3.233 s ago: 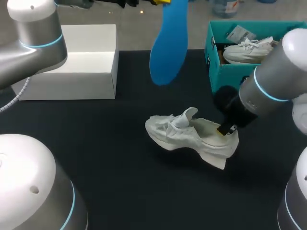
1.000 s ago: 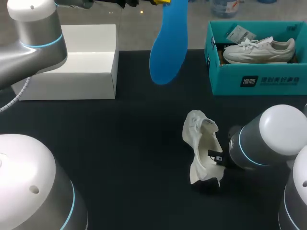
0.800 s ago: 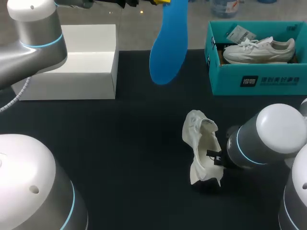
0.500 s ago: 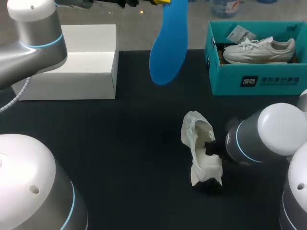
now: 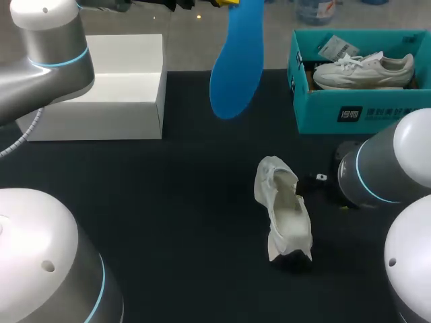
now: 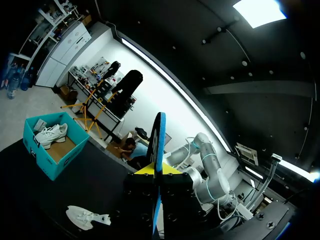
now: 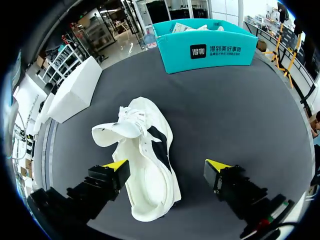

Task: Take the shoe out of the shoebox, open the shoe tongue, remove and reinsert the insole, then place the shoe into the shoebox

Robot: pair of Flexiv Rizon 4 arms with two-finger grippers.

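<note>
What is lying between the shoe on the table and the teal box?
Nothing. Only bare table lies between the shoe and the teal box. The right wrist view shows this most clearly.

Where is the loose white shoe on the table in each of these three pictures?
Head view: the white shoe lies mid-table, nearer than the teal shoebox.
Left wrist view: the shoe, small, on the table beside the left gripper holding the blue insole.
Right wrist view: the shoe, large, just ahead of the open right gripper.
Shared landmark: the teal shoebox.
</note>
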